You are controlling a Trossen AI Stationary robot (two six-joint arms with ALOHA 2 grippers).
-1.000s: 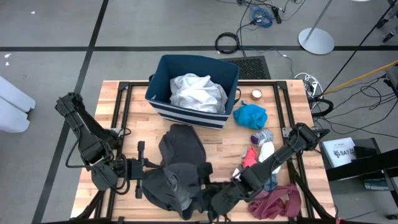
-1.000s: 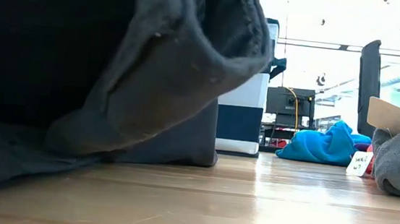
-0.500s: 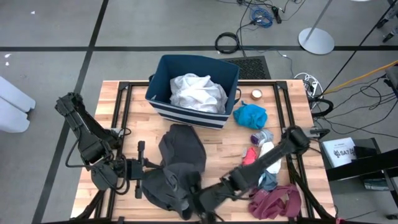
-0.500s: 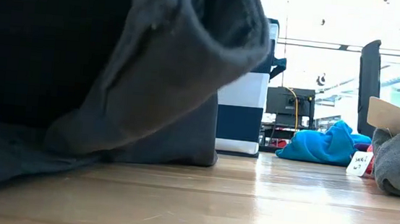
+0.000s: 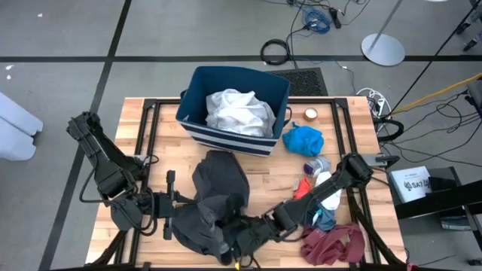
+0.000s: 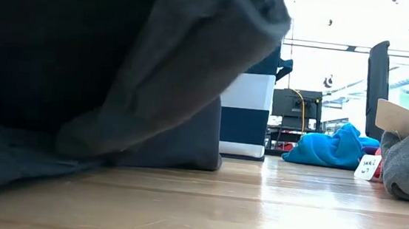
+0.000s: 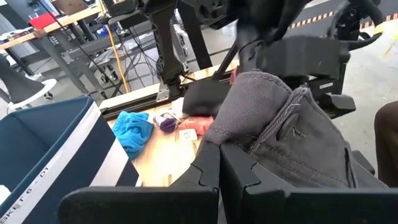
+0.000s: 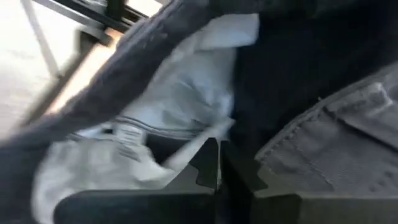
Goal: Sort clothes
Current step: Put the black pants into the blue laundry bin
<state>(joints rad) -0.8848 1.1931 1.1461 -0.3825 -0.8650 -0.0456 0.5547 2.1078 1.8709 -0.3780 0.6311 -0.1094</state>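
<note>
A dark grey garment lies bunched on the wooden table toward its near edge, and it fills the left of the low view. My left gripper is shut at the garment's left side. My right gripper is shut in its near right part. A dark blue striped bin at the far middle holds white clothes. A bright blue top, small socks, a red piece and a maroon top lie on the right. My left gripper has a bunched fold of the grey garment between its shut fingers, coming level from the table's left. The cloth humps up beyond the fingertips, and the rest lies on the table. My right gripper is closed on grey cloth beside a white lining with a label. Its fingers are buried in the folds, which hide how many layers they have. They come from the table's right, well above the table top.
A small round thing sits to the right of the bin. Black frame rails run along the table's left and right sides. Bare wood lies between the bin and the grey garment.
My right gripper has gone along the near edge toward the table's left, into the dark grey garment. The garment's raised fold in the low view has shifted a little up and to the right.
</note>
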